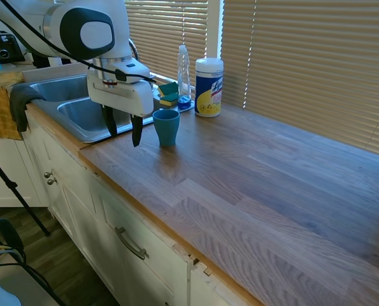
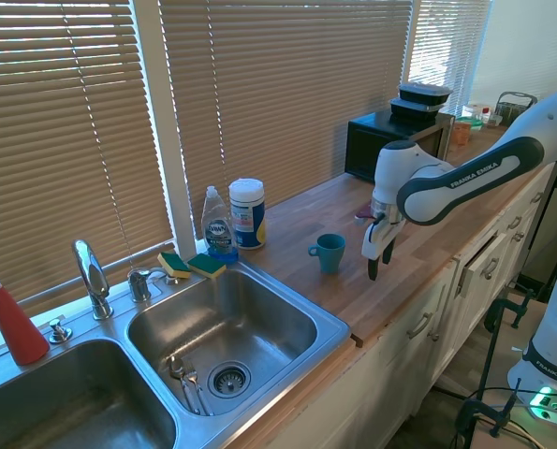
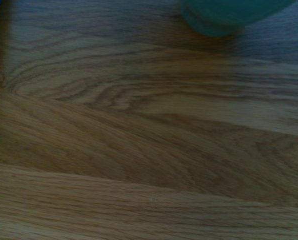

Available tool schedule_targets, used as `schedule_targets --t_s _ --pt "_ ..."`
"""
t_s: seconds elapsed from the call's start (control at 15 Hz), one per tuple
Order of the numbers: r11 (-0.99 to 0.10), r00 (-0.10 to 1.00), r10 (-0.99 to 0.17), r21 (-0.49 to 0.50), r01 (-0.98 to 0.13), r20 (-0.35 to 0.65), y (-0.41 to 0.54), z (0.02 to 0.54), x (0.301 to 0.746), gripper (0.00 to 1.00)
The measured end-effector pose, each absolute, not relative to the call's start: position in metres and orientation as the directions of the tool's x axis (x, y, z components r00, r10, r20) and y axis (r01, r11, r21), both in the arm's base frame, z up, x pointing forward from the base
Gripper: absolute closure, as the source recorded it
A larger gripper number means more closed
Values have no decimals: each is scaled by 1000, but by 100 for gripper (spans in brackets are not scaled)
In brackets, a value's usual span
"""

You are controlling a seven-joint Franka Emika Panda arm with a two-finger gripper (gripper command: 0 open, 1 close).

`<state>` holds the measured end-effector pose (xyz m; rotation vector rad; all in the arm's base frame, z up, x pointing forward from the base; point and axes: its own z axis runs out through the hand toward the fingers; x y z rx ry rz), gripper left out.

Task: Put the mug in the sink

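Note:
The teal-blue mug (image 1: 166, 126) (image 2: 329, 253) stands upright on the wooden counter, a short way from the right basin of the steel sink (image 1: 81, 118) (image 2: 339, 327). My gripper (image 1: 123, 138) (image 2: 379, 264) hangs well above the counter beside the mug, on the side toward the counter's front edge. Its fingers point down, open, with nothing between them. In the wrist view the mug's base (image 3: 229, 15) shows blurred at the edge, over bare wood grain.
A white-and-yellow wipes canister (image 1: 209, 87) (image 2: 247, 213), a dish soap bottle (image 1: 184, 76) (image 2: 218, 226) and sponges (image 1: 169, 94) (image 2: 189, 265) line the window side. Curved faucet (image 2: 91, 276) behind the basins; utensils (image 2: 186, 379) in the right basin. Microwave (image 2: 390, 140) further along.

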<state>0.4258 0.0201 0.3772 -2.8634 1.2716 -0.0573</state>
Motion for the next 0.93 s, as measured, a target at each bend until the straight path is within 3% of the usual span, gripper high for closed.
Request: schedule_targets --t_s 0.4,0.67,0.93 --pt "-690 684 -724 -69 -721 88 31 408 446 0" --pt "-716 697 -696 -94 -692 169 44 433 486 0" --pt "-720 700 -692 -108 -685 178 49 418 537 0"
